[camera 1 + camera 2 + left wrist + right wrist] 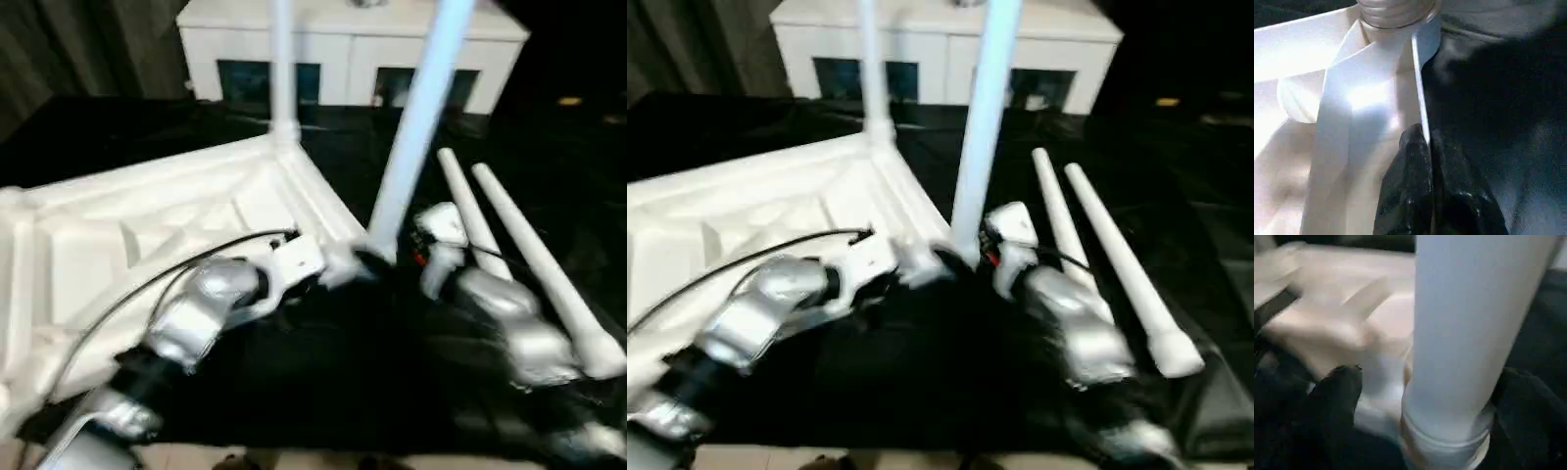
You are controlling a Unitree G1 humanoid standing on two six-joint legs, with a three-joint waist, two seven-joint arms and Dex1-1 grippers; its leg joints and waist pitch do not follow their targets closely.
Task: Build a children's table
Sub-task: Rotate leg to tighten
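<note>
Two legs already stood upright in the upturned table top (147, 225), which lay ribs-up on the black-covered desk (343, 372) and took up the robot's left half of the surface. Its near-right edge ran diagonally from the far corner socket down to the socket by the end effectors, with bare black cloth open to the right of that edge and in front of it. Beyond the desk's far edge stood a low white cabinet (353, 44) with dark glass openings.

The top was white plastic, its underside crossed by raised ribs. The far upright leg (282, 59) rose from the far corner; the near upright leg (423, 108) rose, tilted slightly, from the corner socket nearest the robot's right. Two loose legs (519, 255) lay side by side on the cloth to the right, near the right forearm, pointing away from the robot.

The left end effector (1425, 186) was clenched on the thin rim of the top just beside that socket. The right end effector (1415, 396) had a black finger on each side of the near upright leg's base, not grasping it.
</note>
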